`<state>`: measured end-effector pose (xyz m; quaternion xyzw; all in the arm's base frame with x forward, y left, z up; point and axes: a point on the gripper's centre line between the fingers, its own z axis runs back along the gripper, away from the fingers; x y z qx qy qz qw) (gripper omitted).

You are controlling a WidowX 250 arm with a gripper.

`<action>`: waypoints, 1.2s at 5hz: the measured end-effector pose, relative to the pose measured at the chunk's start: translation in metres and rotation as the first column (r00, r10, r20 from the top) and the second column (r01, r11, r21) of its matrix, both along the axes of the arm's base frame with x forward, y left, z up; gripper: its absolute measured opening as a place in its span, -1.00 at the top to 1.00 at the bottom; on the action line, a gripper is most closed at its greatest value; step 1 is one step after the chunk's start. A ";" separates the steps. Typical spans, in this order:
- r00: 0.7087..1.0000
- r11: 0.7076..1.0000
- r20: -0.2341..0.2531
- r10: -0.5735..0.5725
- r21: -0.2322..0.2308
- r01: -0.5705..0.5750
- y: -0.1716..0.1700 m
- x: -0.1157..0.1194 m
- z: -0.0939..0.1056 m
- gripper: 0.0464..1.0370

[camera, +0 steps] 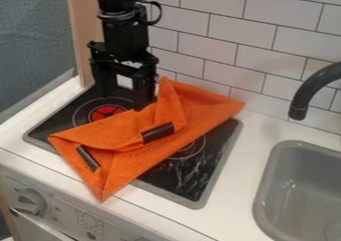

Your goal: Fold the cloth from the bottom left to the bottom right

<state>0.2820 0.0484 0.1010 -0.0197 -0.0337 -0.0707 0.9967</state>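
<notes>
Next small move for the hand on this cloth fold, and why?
I'd probably ease the hand toward the camera, over the left corner of the orange cloth, ready to pinch. Its fingers are apart at the cloth's far edge, while that corner juts left across the stove top.

Hob (170,178): dark top, grey rim, pale streaks on its surface, one red-centred ring (103,113). White counter (243,173) surrounds the hob. To the hob's right as I look, grey sink (265,185) and dark curved tap (301,105). Behind the hob, white wall tiles (223,41) and upright wooden panel (79,36). Below its front edge, control knob (28,201).
</notes>
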 end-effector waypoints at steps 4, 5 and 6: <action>0.938 0.907 -0.087 0.335 0.299 -0.297 0.071 -0.030 -0.024 -0.93; 0.919 0.892 -0.117 0.377 0.313 -0.326 0.079 -0.035 -0.035 -0.93; 0.903 0.886 -0.130 0.410 0.293 -0.360 0.092 -0.040 -0.045 -0.93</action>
